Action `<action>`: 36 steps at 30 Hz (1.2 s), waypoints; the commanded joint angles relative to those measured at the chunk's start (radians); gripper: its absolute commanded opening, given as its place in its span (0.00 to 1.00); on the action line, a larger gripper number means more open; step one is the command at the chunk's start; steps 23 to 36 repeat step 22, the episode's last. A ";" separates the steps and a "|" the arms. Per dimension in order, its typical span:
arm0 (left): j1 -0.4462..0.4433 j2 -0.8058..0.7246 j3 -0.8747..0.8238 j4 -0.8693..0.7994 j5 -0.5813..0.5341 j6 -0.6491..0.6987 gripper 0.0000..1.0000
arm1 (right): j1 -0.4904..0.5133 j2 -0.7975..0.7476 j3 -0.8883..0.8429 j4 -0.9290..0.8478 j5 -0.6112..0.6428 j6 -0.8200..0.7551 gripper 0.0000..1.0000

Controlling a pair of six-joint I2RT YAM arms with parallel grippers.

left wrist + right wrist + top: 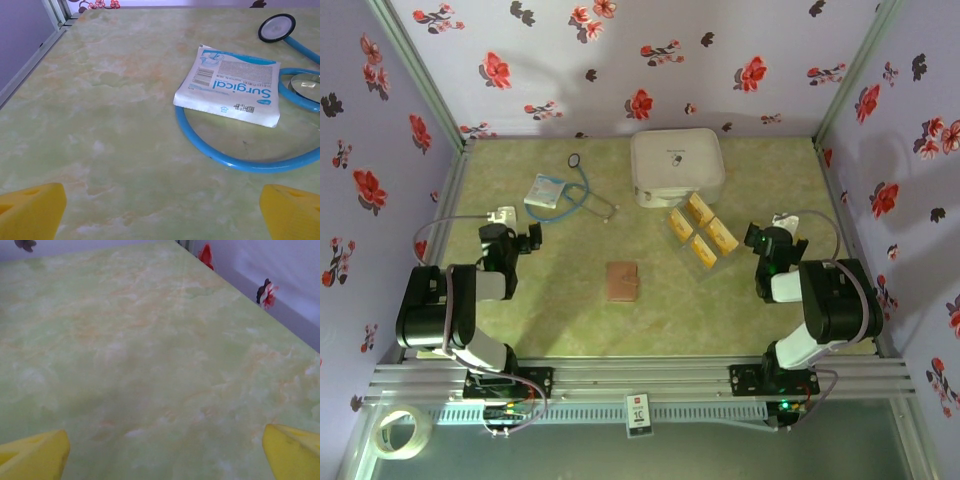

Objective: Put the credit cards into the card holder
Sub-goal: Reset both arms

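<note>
Card holder [622, 281] lies between left hand [531, 237] and right hand [761, 236], untouched

Only really readable thing is the white-and-blue packet [230, 85] lying on the surface: big blue "Surgical", upside down from the left wrist camera. It's got a barcode [202, 77] and a block of fine print too, way too small to make out. From the top camera, a white tag [638, 412] on the front rail [650, 385] shows a red logo and something like "1C". The mark on the white case [677, 165] is unreadable.
</note>
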 commanded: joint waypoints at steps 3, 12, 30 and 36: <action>-0.004 0.003 0.010 0.044 -0.009 0.022 1.00 | -0.011 -0.011 0.031 0.017 -0.017 0.006 0.99; -0.004 0.003 0.010 0.045 -0.009 0.022 1.00 | -0.003 -0.007 0.031 0.031 -0.022 -0.006 0.99; -0.004 0.002 0.010 0.045 -0.009 0.022 1.00 | -0.017 -0.010 0.031 0.035 -0.054 -0.003 0.99; -0.004 0.002 0.010 0.045 -0.009 0.022 1.00 | -0.017 -0.010 0.031 0.035 -0.054 -0.003 0.99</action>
